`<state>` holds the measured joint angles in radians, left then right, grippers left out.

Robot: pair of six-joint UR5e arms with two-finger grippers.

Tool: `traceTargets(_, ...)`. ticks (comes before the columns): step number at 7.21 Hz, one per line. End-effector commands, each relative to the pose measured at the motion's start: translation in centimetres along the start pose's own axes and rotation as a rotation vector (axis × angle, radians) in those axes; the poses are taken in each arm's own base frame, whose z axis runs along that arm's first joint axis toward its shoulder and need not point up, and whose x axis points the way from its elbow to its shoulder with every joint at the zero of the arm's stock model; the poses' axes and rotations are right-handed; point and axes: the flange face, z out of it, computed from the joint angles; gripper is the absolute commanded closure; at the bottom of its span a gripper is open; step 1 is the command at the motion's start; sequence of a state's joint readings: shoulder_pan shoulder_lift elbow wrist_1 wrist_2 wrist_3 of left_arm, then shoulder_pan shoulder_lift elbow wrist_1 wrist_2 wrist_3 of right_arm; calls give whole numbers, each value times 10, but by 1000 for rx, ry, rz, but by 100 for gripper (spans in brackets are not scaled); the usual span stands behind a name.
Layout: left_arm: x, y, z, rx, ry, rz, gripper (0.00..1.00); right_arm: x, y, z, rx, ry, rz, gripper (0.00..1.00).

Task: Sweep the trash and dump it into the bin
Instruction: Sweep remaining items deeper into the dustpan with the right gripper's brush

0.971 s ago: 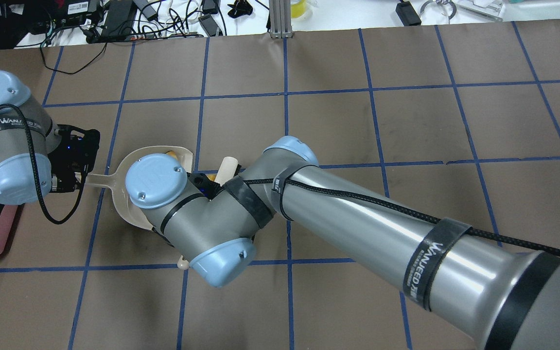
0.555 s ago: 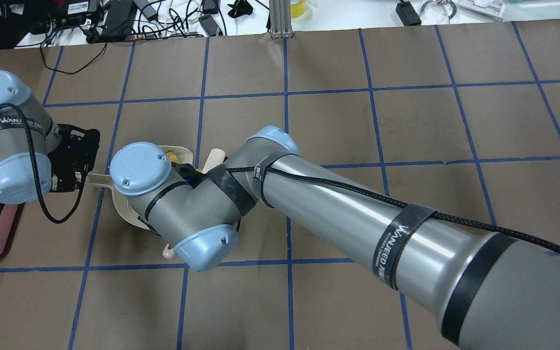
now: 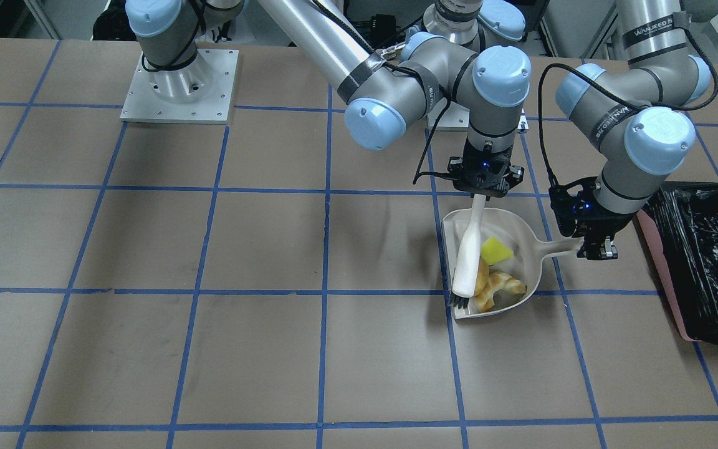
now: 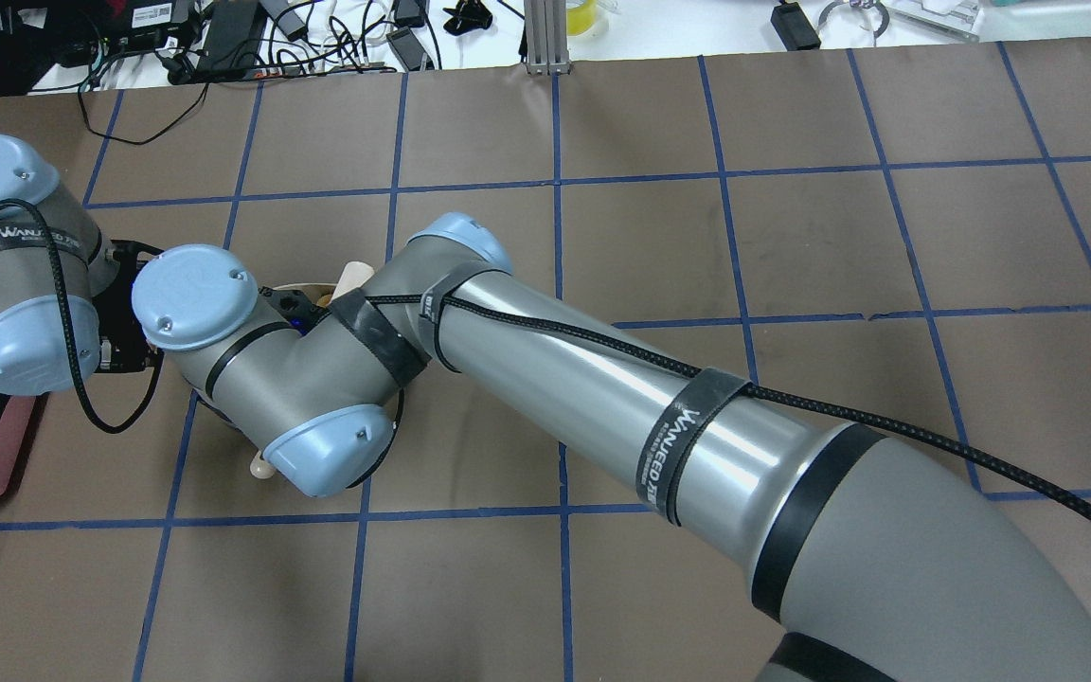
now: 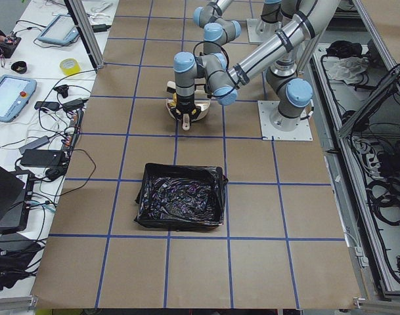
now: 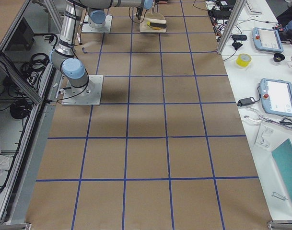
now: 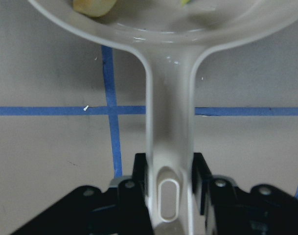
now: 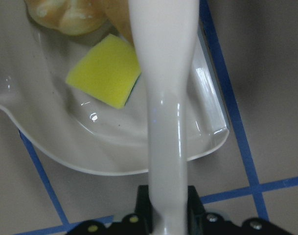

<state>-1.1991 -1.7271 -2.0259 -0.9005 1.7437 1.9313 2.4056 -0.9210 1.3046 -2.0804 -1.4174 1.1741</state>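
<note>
Dark bristles of a beige brush (image 3: 466, 262) sit at the open lip of a beige dustpan (image 3: 521, 234), the part nearest the operators' edge of the brown desk (image 3: 209, 349). The brush's long axis runs from that edge back toward the robot. Its handle rises to the right gripper (image 3: 483, 187), whose fingers are clamped on the handle's top.

Inside the pan, just beside the brush, lies a golden croissant (image 3: 503, 287). A little farther in is a yellow sponge piece (image 3: 496, 251). A potato-like lump (image 7: 92, 6) is mostly hidden by the brush from the front and cut off at the top of the right wrist view.

The pan's own handle points sideways toward the desk's end on the robot's left, and the left gripper (image 3: 591, 248) pinches its tip. Near that end stands the bin (image 3: 708, 249), a black bag in pink sides, apart from the pan and cut off by the front view's edge. From overhead, the right arm (image 4: 508, 360) covers nearly all of the pan.
</note>
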Motion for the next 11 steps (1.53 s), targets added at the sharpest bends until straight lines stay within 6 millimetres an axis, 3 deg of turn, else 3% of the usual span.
traceTargets(1, 3, -5, -1, 3, 0, 7, 100, 5, 15, -13, -20, 48, -3, 100)
traceTargets(3, 1, -4, 0, 9, -2, 5, 100, 3, 16, -15, -27, 33, 71, 100)
traceTargets(7, -1, -1, 2, 55, -13, 12, 100, -4, 40, -20, -88, 7, 122, 100)
traceTargets(9, 1, -2, 3, 63, -5, 17, 100, -6, 69, -16, -90, 22, 126, 100)
traceTargets(10, 0, -1, 2, 99, -13, 11, 100, -6, 81, -26, -89, 17, 126, 100)
traceTargets(11, 3, 15, 8, 132, 0, -22, 100, -1, 90, -47, -96, 16, 132, 100)
